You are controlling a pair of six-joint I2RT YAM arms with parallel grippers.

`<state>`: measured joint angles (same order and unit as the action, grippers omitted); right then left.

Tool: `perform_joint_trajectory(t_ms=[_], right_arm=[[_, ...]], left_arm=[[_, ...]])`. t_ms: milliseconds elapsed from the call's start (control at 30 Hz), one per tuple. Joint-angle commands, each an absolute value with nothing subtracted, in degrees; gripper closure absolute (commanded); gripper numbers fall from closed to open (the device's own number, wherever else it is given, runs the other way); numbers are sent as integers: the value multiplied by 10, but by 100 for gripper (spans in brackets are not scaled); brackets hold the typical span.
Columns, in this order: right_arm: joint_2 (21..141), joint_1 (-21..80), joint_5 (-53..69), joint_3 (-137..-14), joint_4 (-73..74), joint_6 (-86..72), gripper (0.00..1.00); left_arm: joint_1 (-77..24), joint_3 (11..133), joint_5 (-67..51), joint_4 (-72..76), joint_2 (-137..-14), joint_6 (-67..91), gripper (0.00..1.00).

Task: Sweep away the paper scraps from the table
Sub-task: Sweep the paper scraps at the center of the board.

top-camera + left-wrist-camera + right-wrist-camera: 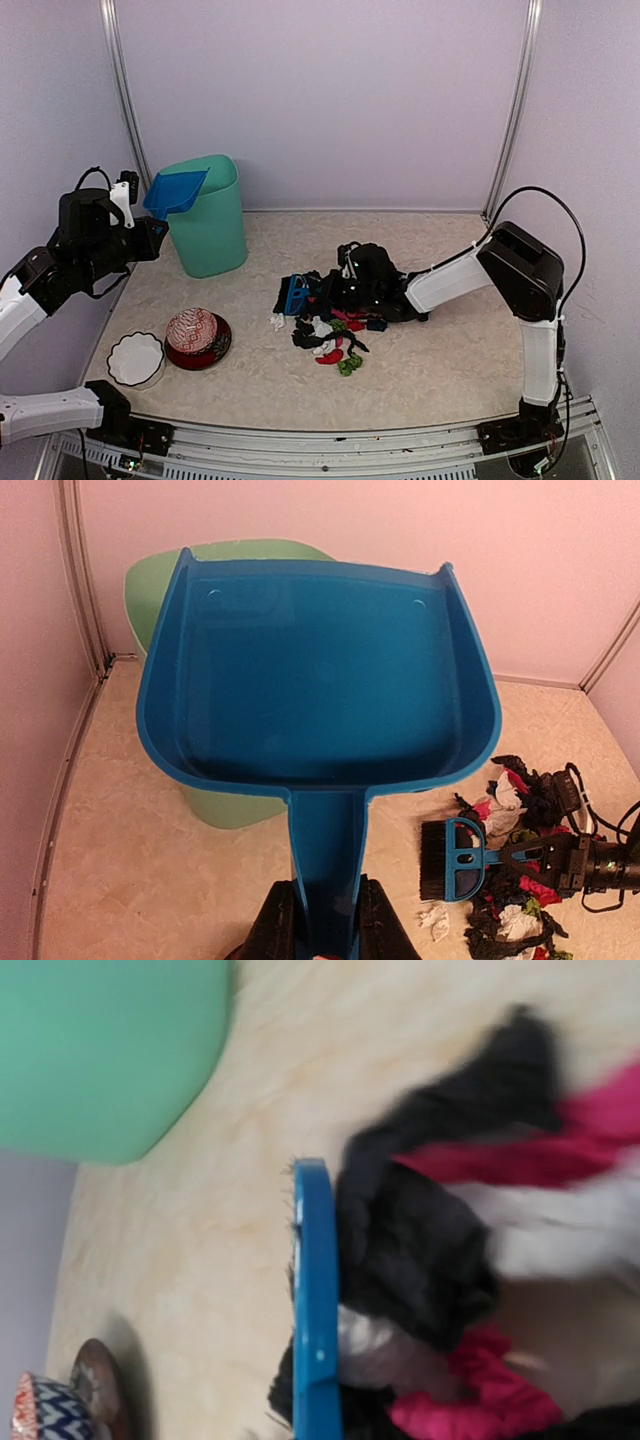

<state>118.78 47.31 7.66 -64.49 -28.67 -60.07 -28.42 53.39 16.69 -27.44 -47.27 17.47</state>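
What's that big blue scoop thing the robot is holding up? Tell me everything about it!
The dustpan is blue and looks like smooth plastic. It has a wide flat tray, raised walls on three sides and a straight handle. The tray is empty. The left gripper is shut on the handle and holds the dustpan up off the table, with its open lip at the mouth of the green bin. I cannot tell if it touches the bin's rim.

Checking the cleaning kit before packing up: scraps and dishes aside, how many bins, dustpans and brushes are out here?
bin: 1
dustpan: 1
brush: 1
Total: 3
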Motion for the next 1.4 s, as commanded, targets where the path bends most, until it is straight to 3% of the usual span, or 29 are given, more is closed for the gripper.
perform_joint_trajectory(t_ms=[0, 300, 667, 1000, 1367], right_arm=[[1124, 440, 43, -574, -280, -587, 100], [978, 389, 2, -450, -250, -547, 100], [867, 417, 57, -475, -195, -500, 100], [972, 522, 98, -583, -196, -491, 100], [1123, 558, 148, -661, -198, -496, 100]], left_arm=[[-282, 530, 161, -257, -473, 167, 100], [-282, 530, 162, -256, -477, 167, 100], [-281, 529, 162, -257, -480, 168, 100], [-282, 529, 158, -256, -477, 167, 100], [-287, 530, 161, -257, -472, 167, 100]])
